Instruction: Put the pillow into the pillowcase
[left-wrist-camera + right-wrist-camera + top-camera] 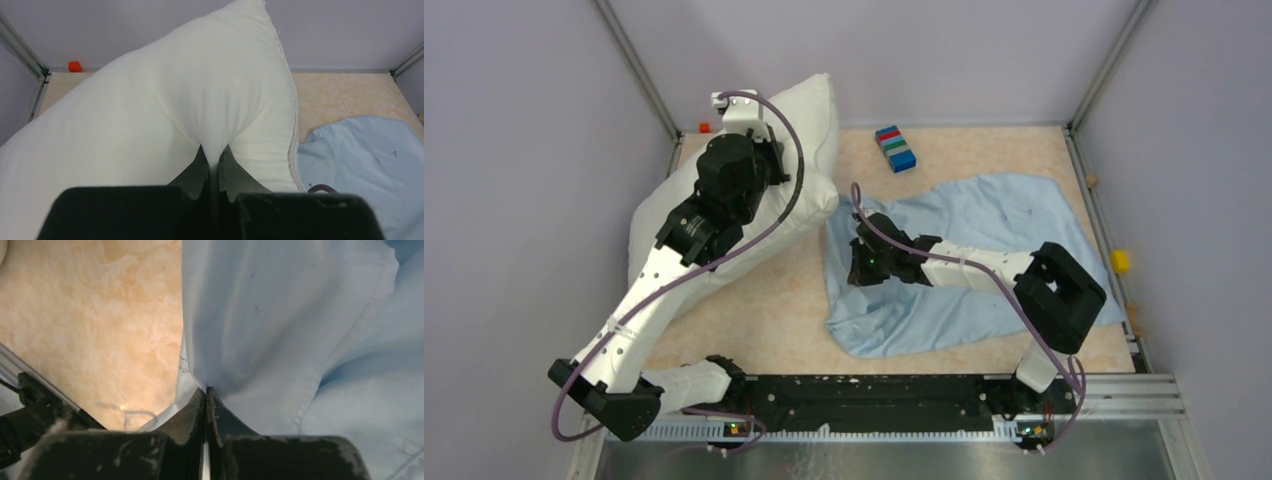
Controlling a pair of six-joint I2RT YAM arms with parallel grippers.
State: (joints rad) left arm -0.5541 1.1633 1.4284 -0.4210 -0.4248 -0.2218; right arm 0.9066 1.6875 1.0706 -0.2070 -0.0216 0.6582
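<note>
Off-white pillow (pixel 816 130) leaning at the back left, light-blue pillowcase (pixel 989 215) lying to its right.
The plump pillow is resting tilted, one corner pointing upward; the limp, wrinkled pillowcase is lying spread out, its left edge bunching just beside the pillow, which is sitting outside it.

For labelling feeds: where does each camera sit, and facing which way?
Top: above and behind, looking down on the table; both arms show.
Left wrist: on its arm, facing the left gripper, shut on the pillow.
Right wrist: on its arm, facing the right gripper, shut on the pillowcase.
Shared: all views show the pillowcase.
</note>
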